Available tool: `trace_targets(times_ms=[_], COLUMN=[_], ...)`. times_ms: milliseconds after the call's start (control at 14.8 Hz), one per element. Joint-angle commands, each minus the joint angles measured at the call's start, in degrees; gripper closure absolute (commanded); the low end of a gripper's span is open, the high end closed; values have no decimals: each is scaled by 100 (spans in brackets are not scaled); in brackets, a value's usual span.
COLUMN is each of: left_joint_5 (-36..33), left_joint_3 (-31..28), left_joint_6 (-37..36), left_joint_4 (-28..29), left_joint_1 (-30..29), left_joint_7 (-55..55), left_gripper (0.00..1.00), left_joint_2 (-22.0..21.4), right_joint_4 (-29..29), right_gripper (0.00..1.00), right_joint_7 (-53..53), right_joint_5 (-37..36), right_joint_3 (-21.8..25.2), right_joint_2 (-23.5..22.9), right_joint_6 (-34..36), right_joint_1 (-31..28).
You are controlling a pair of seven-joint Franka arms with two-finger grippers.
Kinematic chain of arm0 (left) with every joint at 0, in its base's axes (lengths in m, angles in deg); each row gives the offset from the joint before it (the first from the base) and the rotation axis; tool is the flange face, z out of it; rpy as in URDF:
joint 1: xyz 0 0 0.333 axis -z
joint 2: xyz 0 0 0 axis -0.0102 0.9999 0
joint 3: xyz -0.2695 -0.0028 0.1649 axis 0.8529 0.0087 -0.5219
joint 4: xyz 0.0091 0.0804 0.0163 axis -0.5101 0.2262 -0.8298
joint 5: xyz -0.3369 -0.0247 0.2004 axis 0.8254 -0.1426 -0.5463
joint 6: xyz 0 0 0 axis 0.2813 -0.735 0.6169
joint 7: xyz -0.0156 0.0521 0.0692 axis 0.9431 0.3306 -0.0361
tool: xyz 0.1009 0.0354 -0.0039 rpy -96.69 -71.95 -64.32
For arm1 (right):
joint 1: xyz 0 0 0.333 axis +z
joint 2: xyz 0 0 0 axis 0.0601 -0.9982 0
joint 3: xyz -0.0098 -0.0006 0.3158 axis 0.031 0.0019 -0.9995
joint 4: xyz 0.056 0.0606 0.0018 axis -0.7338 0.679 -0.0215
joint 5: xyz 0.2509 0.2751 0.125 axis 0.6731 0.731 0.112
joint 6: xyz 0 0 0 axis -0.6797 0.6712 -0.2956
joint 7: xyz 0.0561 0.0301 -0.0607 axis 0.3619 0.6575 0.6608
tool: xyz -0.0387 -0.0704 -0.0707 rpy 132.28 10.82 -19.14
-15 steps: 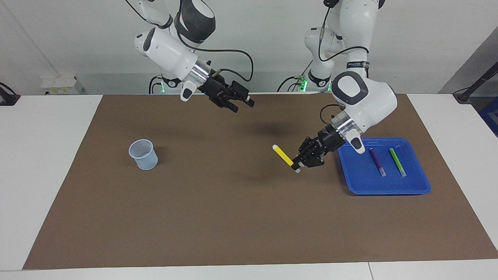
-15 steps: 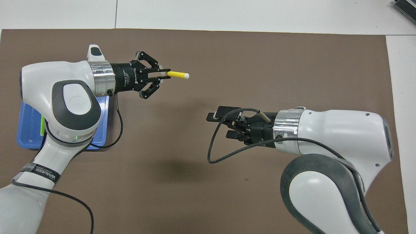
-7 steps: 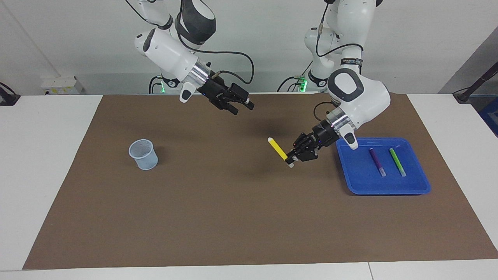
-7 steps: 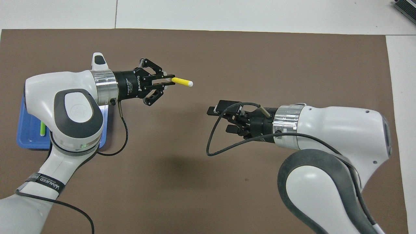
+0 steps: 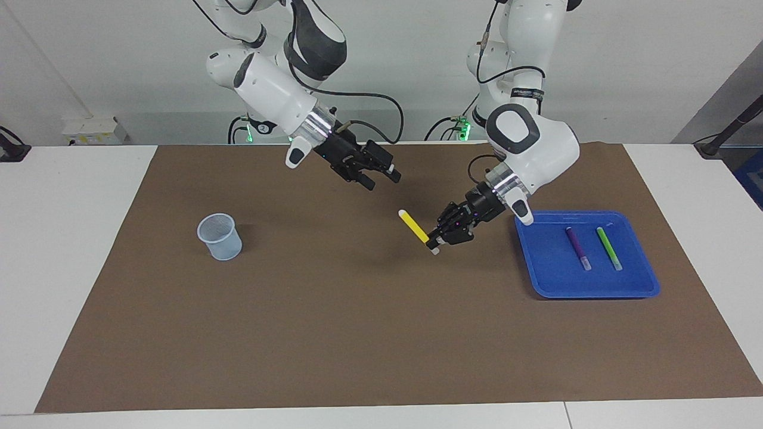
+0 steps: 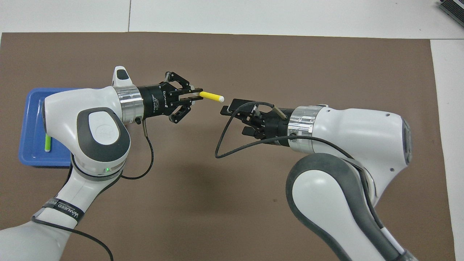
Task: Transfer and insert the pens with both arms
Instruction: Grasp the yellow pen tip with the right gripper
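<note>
Overhead view: left gripper [image 6: 194, 98], clamped on the yellow pen [image 6: 211, 96], has drifted toward frame centre, while the wide-open right gripper [image 6: 232, 117] closed in; a handover looks imminent.

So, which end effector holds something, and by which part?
The left end effector grips the yellow pen by one end; the right end effector holds nothing.

White arms [image 6: 362, 130] — silver rings, black cables.

Both end effectors, left [image 5: 434, 243] holding yellow pen [image 5: 413, 226], have drawn together.
</note>
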Motion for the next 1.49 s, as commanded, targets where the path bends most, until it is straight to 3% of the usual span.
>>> trace_targets(times_ms=[0,473,676,1218,1420], left_joint_5=[183,184,192,192,192], left_joint_3=[-73,-73,-73,-73,-73], left_joint_6=[183,201,201,192,201], left_joint_4=[312,321,321,321,321], left_joint_1=[168,177,177,177,177], left_joint_7=[147,147,147,147,147], left_gripper=[100,100,100,100,100], left_joint_2=[-225,-251,-251,-260,-260], right_joint_4=[-499,-922,-922,-913,-913], right_gripper=[5,8,9,29,45], right_joint_7=[-5,223,206,214,223], right_joint_5=[175,201,237,237,237], right_joint_3=[-1,-1,-27,-27,-27], right_joint_2=[-510,-906,-1046,-1073,-1073], right_joint_6=[-191,-252,-683,-692,-692], right_joint_1=[-4,-83,110,146,146])
